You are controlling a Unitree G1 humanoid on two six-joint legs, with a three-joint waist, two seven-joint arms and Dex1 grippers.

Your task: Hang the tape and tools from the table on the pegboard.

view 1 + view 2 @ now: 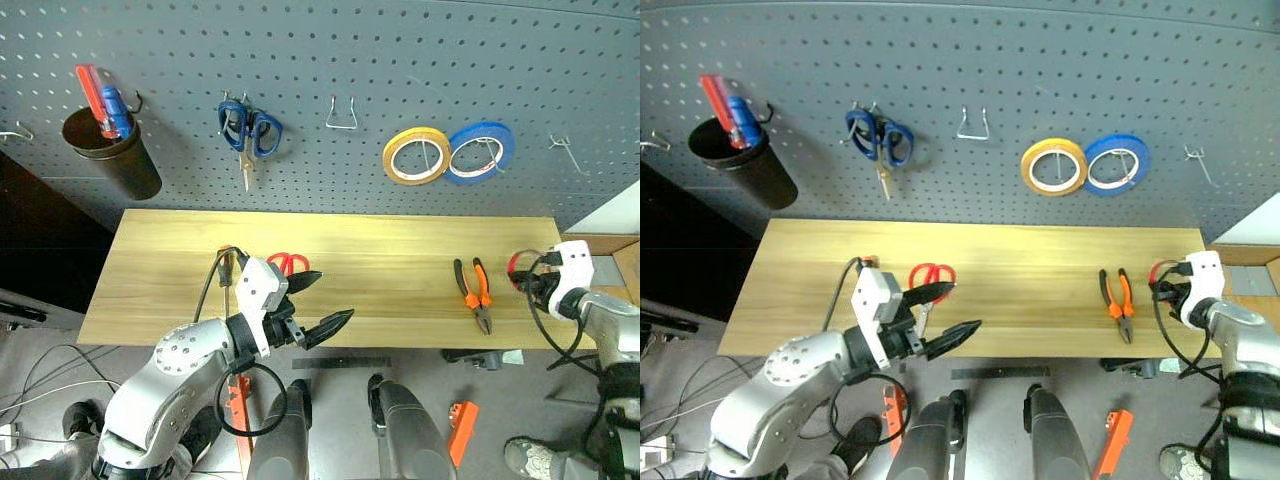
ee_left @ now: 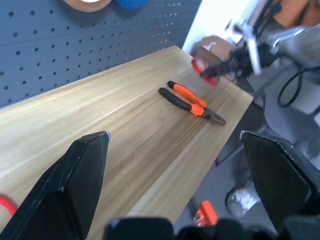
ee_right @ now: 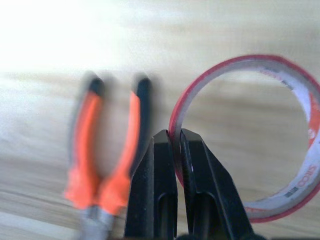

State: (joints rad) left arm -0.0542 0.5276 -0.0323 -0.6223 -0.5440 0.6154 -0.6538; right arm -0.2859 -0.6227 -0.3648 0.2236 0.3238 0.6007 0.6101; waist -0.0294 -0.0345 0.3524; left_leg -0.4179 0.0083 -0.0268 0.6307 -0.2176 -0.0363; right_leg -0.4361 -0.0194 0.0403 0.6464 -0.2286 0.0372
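The pliers (image 3: 107, 165) blur in the right wrist view, their tips cut off at the edge. The red scissors (image 1: 288, 263) lie half hidden behind the left gripper (image 1: 318, 302).

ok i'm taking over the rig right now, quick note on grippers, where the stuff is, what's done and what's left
Right gripper: shut on the red tape, pinching its rim near the table's right end.
Left gripper: open, empty, above the front edge.
Pliers lie flat right of centre. Red-handled scissors lie by the left gripper. The small screwdriver can't be made out.
Done: tape gripped; nothing hung yet.
Left: hang the tape, pliers, scissors and screwdriver on the pegboard.
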